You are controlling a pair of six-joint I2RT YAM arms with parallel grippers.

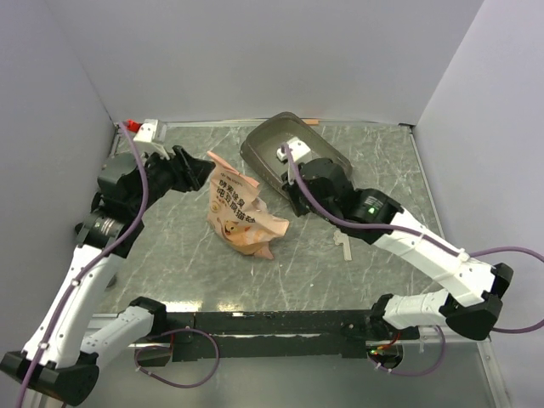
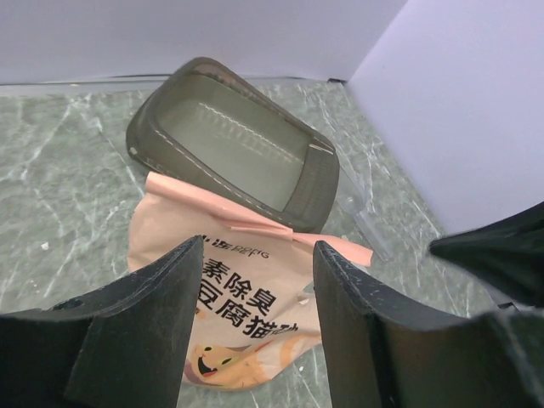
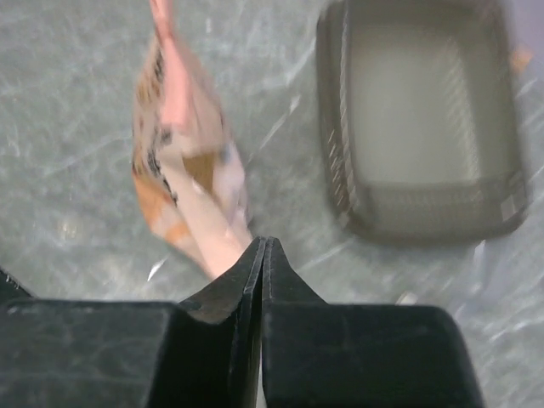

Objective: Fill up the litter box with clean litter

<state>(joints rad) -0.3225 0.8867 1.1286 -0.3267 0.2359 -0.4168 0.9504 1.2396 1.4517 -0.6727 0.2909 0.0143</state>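
On the grey-green marbled table [image 1: 170, 272], far centre, a rounded-rectangular grey-brown translucent plastic litter box [image 1: 265, 140], bare inside; just beside it an orange-pink printed plastic bag [image 1: 240, 211] crumpled, its top standing up. Left gripper [image 2: 255, 255] spread wide short of the bag's folded top, right gripper [image 3: 259, 246] pressed fully together clear of the bag, holding nothing; better to grip both ends, raise the mouth over the box rim and tip slowly. Legible on the bag: "除臭", "豆腐猫砂".
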